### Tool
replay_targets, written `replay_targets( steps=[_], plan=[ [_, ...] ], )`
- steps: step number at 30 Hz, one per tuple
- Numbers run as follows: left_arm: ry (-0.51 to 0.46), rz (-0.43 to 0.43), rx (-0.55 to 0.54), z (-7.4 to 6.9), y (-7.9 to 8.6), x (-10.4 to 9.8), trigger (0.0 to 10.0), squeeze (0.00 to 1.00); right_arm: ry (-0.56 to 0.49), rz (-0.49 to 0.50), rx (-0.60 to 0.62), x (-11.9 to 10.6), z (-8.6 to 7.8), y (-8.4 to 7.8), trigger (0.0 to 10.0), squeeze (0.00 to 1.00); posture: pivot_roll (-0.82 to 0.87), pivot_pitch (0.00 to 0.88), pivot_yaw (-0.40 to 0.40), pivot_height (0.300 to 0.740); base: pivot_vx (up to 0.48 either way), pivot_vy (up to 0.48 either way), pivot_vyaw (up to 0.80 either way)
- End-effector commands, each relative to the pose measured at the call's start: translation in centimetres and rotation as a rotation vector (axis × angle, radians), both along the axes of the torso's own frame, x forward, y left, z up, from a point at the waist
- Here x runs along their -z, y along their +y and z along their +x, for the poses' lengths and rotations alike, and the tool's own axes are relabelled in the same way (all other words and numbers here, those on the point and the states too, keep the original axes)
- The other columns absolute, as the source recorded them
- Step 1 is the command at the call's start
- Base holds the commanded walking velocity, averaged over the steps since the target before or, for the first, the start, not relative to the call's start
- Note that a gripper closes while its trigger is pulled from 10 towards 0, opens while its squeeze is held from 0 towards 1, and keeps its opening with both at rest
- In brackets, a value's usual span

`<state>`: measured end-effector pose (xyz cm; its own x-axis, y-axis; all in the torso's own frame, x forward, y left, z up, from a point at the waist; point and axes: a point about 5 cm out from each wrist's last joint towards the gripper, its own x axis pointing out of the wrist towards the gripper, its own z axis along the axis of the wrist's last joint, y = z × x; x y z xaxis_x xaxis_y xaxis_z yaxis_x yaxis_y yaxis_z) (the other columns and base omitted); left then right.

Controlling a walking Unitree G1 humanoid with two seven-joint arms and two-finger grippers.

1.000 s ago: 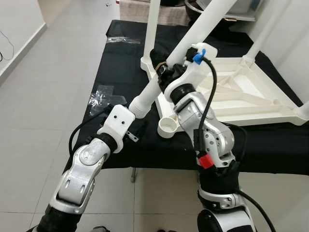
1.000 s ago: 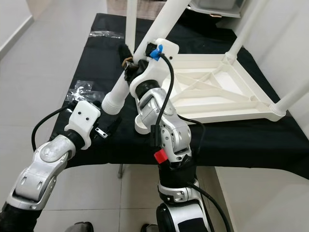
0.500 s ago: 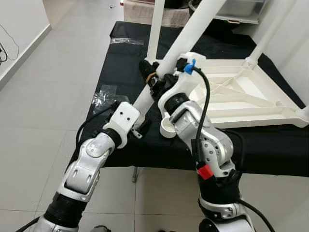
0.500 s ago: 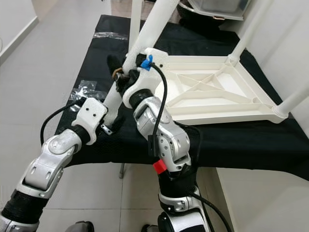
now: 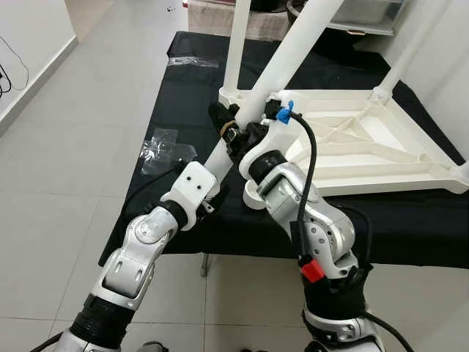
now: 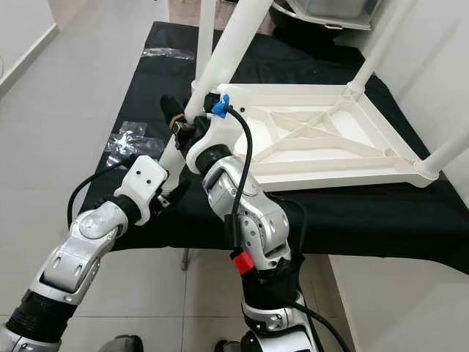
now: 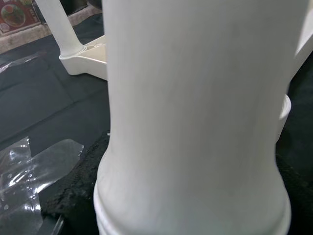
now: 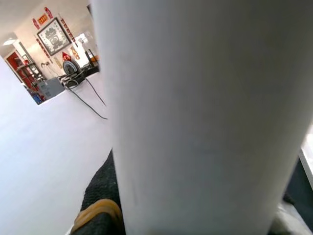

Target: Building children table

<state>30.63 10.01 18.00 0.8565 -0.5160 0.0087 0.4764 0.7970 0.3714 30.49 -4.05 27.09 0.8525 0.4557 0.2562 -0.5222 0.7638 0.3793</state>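
An upturned white children's table top (image 5: 410, 158) lies on a black-covered table (image 5: 183, 95), with upright legs (image 5: 236, 44) fixed at its far corners. A loose white table leg (image 5: 286, 59) slants over the near left corner. My right gripper (image 5: 231, 128) is shut around its middle, black fingers (image 5: 220, 117) wrapped on it. My left gripper (image 5: 209, 199) sits at the leg's lower end, beside an open round corner socket (image 5: 253, 195). Both wrist views look at the leg from very close: its ribbed end (image 7: 195, 122) on the left and its shaft (image 8: 205, 122) on the right.
Clear plastic wrappers lie on the cloth at the near left (image 5: 163, 143) and far left (image 5: 192, 61). The table's front edge is just below my arms, with pale tiled floor (image 5: 66, 147) to the left. A white wall (image 5: 454, 66) stands close on the right.
The leg's lower end has come down toward the near corner socket. My left arm has lowered and closed in on that end. My right gripper stays clamped mid-leg.
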Motion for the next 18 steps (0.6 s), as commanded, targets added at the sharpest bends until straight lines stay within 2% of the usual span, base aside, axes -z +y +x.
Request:
replay_targets(
  steps=[1,2,8,9,10,11,17,18],
  plan=[
    [-0.005,0.018,0.033,-0.4,-0.4,0.1,7.6,0.00,-0.018,-0.023,-0.041,0.5,-0.6,0.7,10.0,0.25,0.11,0.120,-0.094,0.740,0.000,0.000,0.00],
    [-0.004,0.022,0.033,-0.5,-0.2,0.1,10.0,0.00,-0.041,-0.045,-0.051,0.6,-0.6,0.6,10.0,1.00,0.11,0.120,-0.094,0.740,0.000,0.000,0.00],
    [0.013,0.027,0.088,-1.8,0.6,0.1,10.0,0.00,-0.087,-0.098,-0.109,1.0,-0.4,-0.4,10.0,1.00,0.11,0.120,-0.092,0.740,0.000,0.000,0.00],
    [0.032,0.017,0.126,-2.5,0.8,0.1,10.0,0.00,-0.122,-0.112,-0.127,1.2,-0.2,-1.2,10.0,0.00,0.12,0.121,-0.092,0.740,0.000,0.000,0.00],
    [0.032,0.017,0.126,-2.5,0.8,0.1,10.0,0.00,-0.122,-0.112,-0.127,1.2,-0.2,-1.2,10.0,0.00,0.12,0.121,-0.092,0.740,0.000,0.000,0.00],
    [0.064,0.009,0.189,-3.5,1.1,0.1,10.0,0.00,-0.131,-0.108,-0.169,1.4,0.0,-1.9,10.0,0.00,0.12,0.124,-0.088,0.740,0.000,0.000,0.00],
    [0.135,-0.011,0.260,-4.6,1.7,0.2,10.0,0.00,-0.138,-0.095,-0.273,1.2,0.3,-2.5,10.0,0.00,0.13,0.126,-0.082,0.740,0.000,0.000,0.00],
    [0.197,-0.030,0.319,-5.5,2.1,0.4,10.0,0.00,-0.139,-0.077,-0.397,1.2,0.0,-2.6,10.0,0.00,0.13,0.127,-0.081,0.740,0.000,0.000,0.00]
  ],
)
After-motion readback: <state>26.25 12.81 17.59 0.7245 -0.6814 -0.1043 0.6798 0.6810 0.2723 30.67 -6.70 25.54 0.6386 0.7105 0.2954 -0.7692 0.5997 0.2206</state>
